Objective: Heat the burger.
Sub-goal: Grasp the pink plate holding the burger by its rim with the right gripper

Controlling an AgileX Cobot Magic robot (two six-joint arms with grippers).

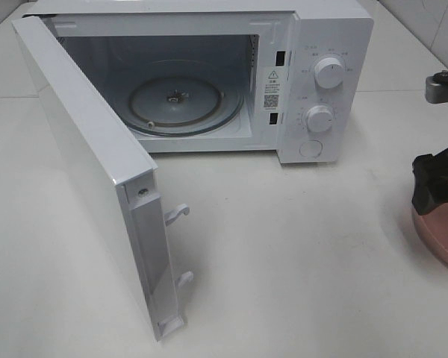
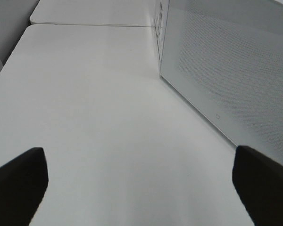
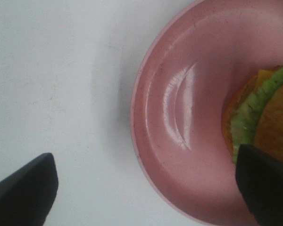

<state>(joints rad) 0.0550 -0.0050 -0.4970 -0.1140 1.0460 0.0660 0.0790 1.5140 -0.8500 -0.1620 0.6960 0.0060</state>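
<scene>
— White tabletop (image 1: 284, 246) is seen, with a microwave (image 1: 336, 45) stood on it, its door (image 1: 82, 149) swung open. Where is the burger (image 3: 266, 108) found?
— On a pink plate (image 3: 179, 117), partly hidden by one finger of the right gripper (image 3: 144, 188), whose jaws are spread wide. The left gripper (image 2: 139, 188) is likewise spread, over table beside the microwave.

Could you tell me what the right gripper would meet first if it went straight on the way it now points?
Most likely the pink plate: the open right gripper points at its bare part near the rim, beside the burger rather than on it. How far off the plate is remains unclear.
</scene>
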